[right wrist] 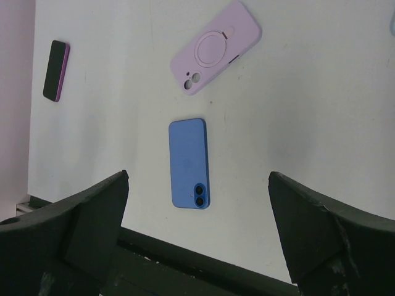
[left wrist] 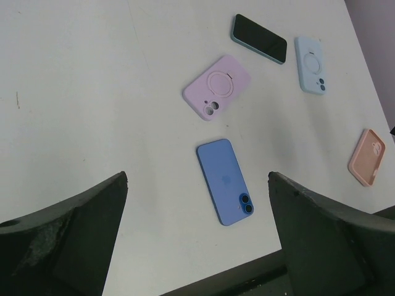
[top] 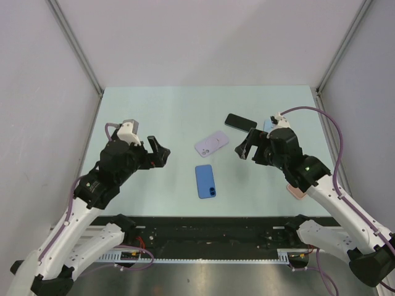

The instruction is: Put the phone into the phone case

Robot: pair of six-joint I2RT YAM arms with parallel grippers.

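A: Grippers?
B: Left gripper (top: 158,152) & right gripper (top: 245,143) both spread wide, nothing held, above table (top: 154,111)
A: Phone?
B: Blue phone (top: 205,180) face-down betw. them, just near-side of lilac case (top: 211,143), not touching

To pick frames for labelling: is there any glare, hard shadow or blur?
Top view: even light, no glare. Left wrist view: blue phone sharp, left fingers dark. Right wrist view: purple case sharp, faint shadows only, right fingers dark too.
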